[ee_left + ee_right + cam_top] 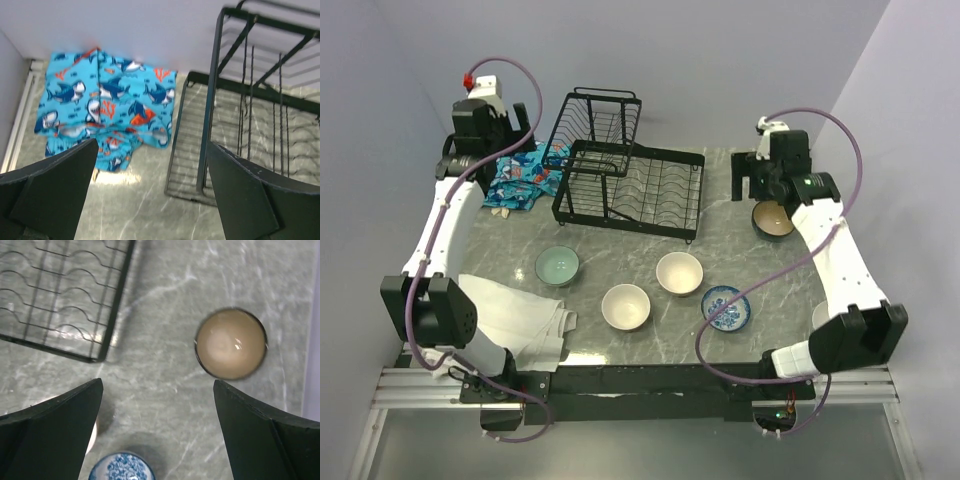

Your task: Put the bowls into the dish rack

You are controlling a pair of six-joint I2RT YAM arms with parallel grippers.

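The black wire dish rack [630, 185] stands at the back middle with no bowl in it. On the table in front lie a pale green bowl [558, 266], two cream bowls [679, 272] [626, 306] and a blue-and-white patterned bowl [727, 307]. A brown bowl [773, 220] sits at the right, under my right arm. My right gripper [158, 385] is open and empty above bare table, with the brown bowl [231, 343] to its right and the patterned bowl [121, 467] below it. My left gripper [152, 150] is open and empty, high beside the rack's left end [210, 150].
A blue shark-print cloth [105, 105] lies left of the rack against the back wall. A white towel [520, 315] lies at the near left. Walls close in on the left, back and right. A pale round thing [820, 315] shows partly behind my right arm.
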